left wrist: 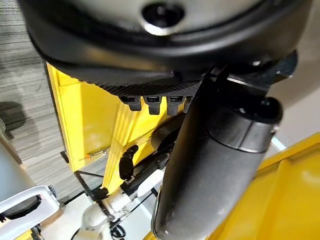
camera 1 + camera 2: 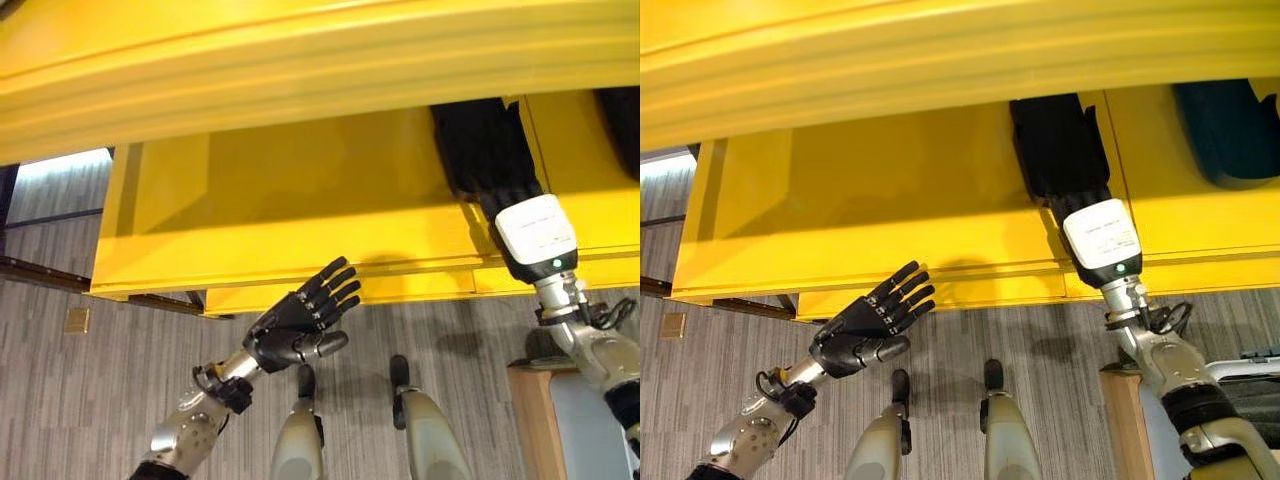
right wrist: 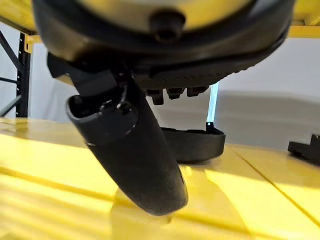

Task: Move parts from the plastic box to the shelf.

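Note:
My right hand [image 2: 1082, 197] reaches into the yellow shelf [image 2: 300, 200], its fingers straight and laid on the near end of a flat black part [image 2: 1055, 140] that lies on the shelf board. In the right wrist view the thumb [image 3: 135, 155] sticks out free above the yellow board, and the black part [image 3: 192, 145] lies just past the fingers. My left hand [image 2: 295, 325] hovers open and empty below the shelf's front edge, palm facing sideways, fingers spread.
A second dark part [image 2: 1230, 130] lies on the shelf to the right of the first one. A yellow upper beam [image 2: 300, 60] overhangs the shelf opening. A wooden-edged stand [image 2: 530, 400] is at the lower right, on grey carpet floor [image 2: 100, 380].

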Robot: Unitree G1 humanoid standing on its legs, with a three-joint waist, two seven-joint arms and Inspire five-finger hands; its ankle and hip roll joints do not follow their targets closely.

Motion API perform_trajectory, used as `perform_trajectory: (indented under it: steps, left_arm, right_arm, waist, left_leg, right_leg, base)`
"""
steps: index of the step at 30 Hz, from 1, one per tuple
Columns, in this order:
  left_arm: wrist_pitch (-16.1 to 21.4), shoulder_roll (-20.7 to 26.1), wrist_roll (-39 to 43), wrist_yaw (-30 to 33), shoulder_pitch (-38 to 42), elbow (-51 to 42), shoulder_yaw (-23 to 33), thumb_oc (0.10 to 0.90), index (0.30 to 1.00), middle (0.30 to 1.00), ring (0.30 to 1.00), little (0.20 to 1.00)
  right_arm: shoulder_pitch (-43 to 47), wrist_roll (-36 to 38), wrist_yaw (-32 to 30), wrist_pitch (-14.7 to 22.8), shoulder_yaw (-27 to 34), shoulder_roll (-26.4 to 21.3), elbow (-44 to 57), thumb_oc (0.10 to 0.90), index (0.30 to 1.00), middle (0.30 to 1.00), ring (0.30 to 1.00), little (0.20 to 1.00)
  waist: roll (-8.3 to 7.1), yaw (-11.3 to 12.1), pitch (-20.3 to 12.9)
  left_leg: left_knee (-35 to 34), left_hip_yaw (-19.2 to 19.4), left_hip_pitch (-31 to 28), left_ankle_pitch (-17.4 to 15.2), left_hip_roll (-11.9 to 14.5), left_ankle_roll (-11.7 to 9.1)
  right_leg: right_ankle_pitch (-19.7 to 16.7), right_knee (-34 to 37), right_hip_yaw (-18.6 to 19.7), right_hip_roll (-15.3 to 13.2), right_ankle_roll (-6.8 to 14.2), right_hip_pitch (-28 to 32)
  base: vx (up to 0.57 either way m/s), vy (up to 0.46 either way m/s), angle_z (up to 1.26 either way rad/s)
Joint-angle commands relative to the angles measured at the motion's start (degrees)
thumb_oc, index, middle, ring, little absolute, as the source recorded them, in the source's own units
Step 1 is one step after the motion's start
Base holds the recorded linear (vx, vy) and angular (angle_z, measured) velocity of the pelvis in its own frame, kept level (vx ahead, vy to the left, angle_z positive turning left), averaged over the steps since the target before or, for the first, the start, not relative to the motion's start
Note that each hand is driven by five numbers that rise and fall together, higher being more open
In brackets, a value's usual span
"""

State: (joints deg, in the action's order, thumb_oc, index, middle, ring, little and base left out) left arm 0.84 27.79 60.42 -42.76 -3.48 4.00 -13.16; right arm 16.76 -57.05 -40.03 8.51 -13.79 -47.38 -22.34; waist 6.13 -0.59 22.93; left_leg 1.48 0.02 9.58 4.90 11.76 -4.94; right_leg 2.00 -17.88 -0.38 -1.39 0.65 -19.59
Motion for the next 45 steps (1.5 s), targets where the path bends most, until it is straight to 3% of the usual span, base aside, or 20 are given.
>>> perform_trajectory:
  steps: [1, 5, 7, 12, 18, 20, 23, 29, 30, 34, 38, 41, 43, 45]
  left_arm:
    - [5.49, -0.98, 3.21, -3.62, -2.02, -5.81, 1.48, 0.9, 1.0, 1.0, 1.0, 1.0]
    - [7.38, -2.97, 2.93, -3.45, -3.73, -5.33, 1.39, 0.9, 1.0, 1.0, 1.0, 1.0]
    - [8.03, -3.61, 2.04, -2.92, -4.56, -5.2, 1.46, 0.9, 1.0, 1.0, 1.0, 1.0]
    - [8.6, -4.45, 0.9, -3.31, -5.93, -4.34, 1.08, 0.9, 1.0, 1.0, 1.0, 1.0]
    - [8.14, -4.73, -1.94, -6.81, -6.24, -2.03, -0.45, 0.9, 1.0, 1.0, 1.0, 1.0]
    - [6.27, -3.72, -5.38, -7.9, -6.02, -1.4, -1.55, 0.9, 1.0, 1.0, 1.0, 1.0]
    - [8.36, -1.04, -12.11, -8.3, -5.04, -1.57, -4.56, 0.9, 1.0, 1.0, 1.0, 1.0]
    - [7.56, 1.09, -13.11, -6.67, -2.03, -2.38, -7.85, 0.9, 1.0, 1.0, 1.0, 1.0]
    - [7.59, 1.16, -14.33, -5.67, -1.67, -2.14, -8.07, 0.9, 1.0, 1.0, 1.0, 1.0]
    - [7.61, 1.87, -14.24, -2.48, -2.52, -3.57, -6.91, 0.9, 1.0, 1.0, 1.0, 1.0]
    - [8.63, 2.6, -14.91, -1.98, -1.92, -2.72, -6.99, 0.9, 1.0, 1.0, 1.0, 1.0]
    - [9.66, 2.18, -12.85, -2.31, -1.24, -1.01, -6.92, 0.9, 1.0, 1.0, 1.0, 1.0]
    - [9.9, 1.99, -12.38, -2.59, -1.01, -0.21, -6.64, 0.9, 1.0, 1.0, 1.0, 1.0]
    - [9.89, 1.63, -11.15, -3.28, -0.71, 0.32, -6.46, 0.9, 1.0, 1.0, 1.0, 1.0]
  right_arm:
    - [-0.78, 5.77, -9.54, 1.65, 3.68, 0.98, 6.07, 0.9, 1.0, 1.0, 1.0, 1.0]
    - [-9.04, 4.85, -16.11, 6.47, 11.47, 5.93, 14.92, 0.9, 1.0, 1.0, 1.0, 1.0]
    - [-12.3, 6.51, -15.94, 9.44, 13.99, 8.1, 18.75, 0.9, 1.0, 1.0, 1.0, 1.0]
    - [-17.8, 10.24, -11.99, 12.11, 14.59, 10.84, 23.93, 0.9, 1.0, 1.0, 1.0, 1.0]
    - [-20.2, 17.67, -6.54, 10.72, 10.33, 13.67, 22.37, 0.9, 1.0, 1.0, 1.0, 1.0]
    - [-20.36, 17.62, -3.77, 7.36, 8.49, 13.69, 22.19, 0.9, 1.0, 1.0, 1.0, 1.0]
    - [-19.84, 24.02, -1.68, 2.4, 5.49, 12.32, 21.18, 0.9, 1.0, 1.0, 1.0, 1.0]
    - [-20.19, 31.88, 3.25, 2.57, 1.91, 14.18, 22.71, 0.9, 1.0, 1.0, 1.0, 1.0]
    - [-20.36, 33.29, 5.06, 2.92, 1.74, 14.55, 22.72, 0.9, 1.0, 1.0, 1.0, 1.0]
    - [-20.53, 32.81, 7.73, 4.27, 0.75, 15.5, 23.92, 0.9, 1.0, 1.0, 1.0, 1.0]
    - [-20.53, 35.36, 7.2, 4.1, 0.99, 15.78, 22.91, 0.9, 1.0, 1.0, 1.0, 1.0]
    - [-18.49, 33.49, 5.23, 6.62, 0.97, 16.52, 20.07, 0.9, 1.0, 1.0, 1.0, 1.0]
    - [-15.78, 26.9, 2.47, 7.36, 0.11, 16.69, 19.22, 0.9, 1.0, 1.0, 1.0, 1.0]
    - [-13.99, 25.82, 2.65, 6.68, -1.27, 15.96, 19.63, 0.9, 1.0, 1.0, 1.0, 1.0]
  waist:
    - [-2.71, -1.96, -5.35]
    - [-3.45, -3.57, -7.21]
    - [-3.79, -4.37, -8.23]
    - [-4.47, -5.28, -10.62]
    - [-4.98, -5.58, -12.76]
    - [-5.12, -5.71, -12.9]
    - [-5.09, -6.34, -13.13]
    - [-5.12, -8.02, -13.66]
    - [-5.28, -8.22, -13.64]
    - [-5.74, -7.44, -12.78]
    - [-5.61, -6.97, -12.85]
    - [-5.69, -5.32, -13.29]
    - [-5.86, -4.04, -13.77]
    - [-6.07, -3.01, -14.28]
  left_leg:
    - [0.53, 0.32, -1.48, 0.81, 1.35, -0.98]
    - [0.47, 1.6, -3.45, -0.82, 0.52, -0.36]
    - [0.37, 1.89, -4.36, -1.81, -0.03, -0.12]
    - [-0.98, 2.61, -6.68, -2.49, -1.11, 0.23]
    - [-2.36, 3.85, -8.86, -3.68, -2.74, 0.94]
    - [-2.04, 4.18, -9.24, -4.5, -3.44, 1.34]
    - [-2.41, 5.67, -10.69, -5.37, -4.51, 2.29]
    - [-4.19, 9.42, -12.94, -6.25, -6.69, 3.89]
    - [-4.64, 10.55, -13.47, -6.21, -6.8, 4.0]
    - [-6.35, 18.44, -15.76, -5.24, -5.53, 4.34]
    - [-5.63, 20.16, -14.47, -4.66, -5.6, 6.22]
    - [-3.59, 21.52, -13.13, -6.12, -6.07, 7.2]
    - [-2.72, 22.95, -12.1, -6.43, -5.91, 7.51]
    - [-2.39, 24.3, -11.17, -5.97, -5.64, 7.12]
  right_leg:
    - [1.55, 7.37, 0.38, -1.72, 1.02, 8.35]
    - [1.1, 9.05, 1.15, -2.12, 1.41, 10.7]
    - [0.7, 9.88, 1.72, -2.48, 1.81, 11.75]
    - [-1.02, 13.32, 2.91, -3.37, 2.77, 14.7]
    - [-2.63, 16.65, 3.51, -4.56, 3.98, 17.22]
    - [-3.0, 17.12, 3.84, -4.99, 4.54, 17.6]
    - [-4.0, 18.3, 4.38, -5.81, 5.55, 18.48]
    - [-7.7, 20.97, 4.89, -9.2, 9.09, 18.84]
    - [-8.13, 21.13, 4.14, -9.39, 9.41, 18.7]
    - [-6.86, 15.13, -5.49, -10.59, 10.92, 16.82]
    - [-4.19, 2.28, -7.27, -11.54, 9.9, 14.31]
    - [-3.67, -8.57, -9.54, -14.87, 8.96, 13.93]
    - [-3.47, -9.83, -11.14, -15.74, 8.77, 15.44]
    - [-2.13, -6.88, -13.03, -15.18, 8.39, 17.8]
  base:
    - [0.03, 0.136, 0.05]
    - [0.03, 0.153, -0.1]
    - [0.01, 0.156, -0.03]
    - [0.0, 0.154, -0.13]
    - [-0.06, 0.2, -0.03]
    - [-0.09, 0.233, -0.01]
    - [-0.1, 0.321, -0.07]
    - [-0.07, 0.292, -0.11]
    - [-0.1, 0.225, -0.16]
    - [-0.15, 0.115, -0.67]
    - [-0.17, 0.045, -0.93]
    - [-0.15, -0.022, -0.21]
    - [-0.16, -0.15, -0.4]
    - [-0.11, -0.159, -0.53]
